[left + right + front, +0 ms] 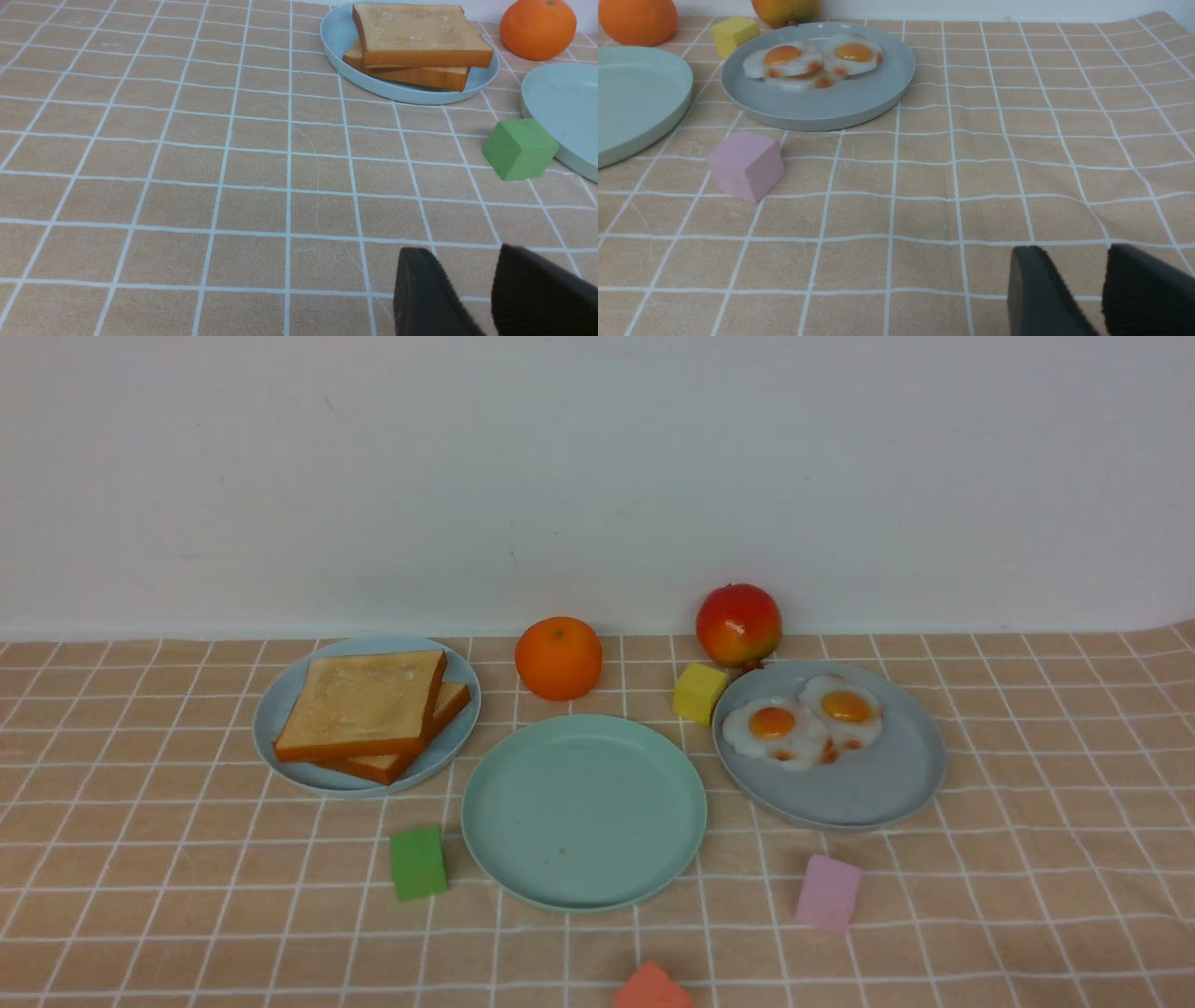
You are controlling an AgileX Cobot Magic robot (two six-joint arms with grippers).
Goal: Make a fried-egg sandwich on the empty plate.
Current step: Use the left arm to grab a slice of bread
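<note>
Front view alone shows empty plate whole, plus coral block.

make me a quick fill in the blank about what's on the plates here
1. The pale sky-blue round plate holds ____ stacked square toast slices.
2. The flat white toy fried eggs lie on the grey-blue round plate on the robot's ____ side.
3. The round mint-green plastic plate between them holds ____.
Missing words: two; right; nothing.
</note>
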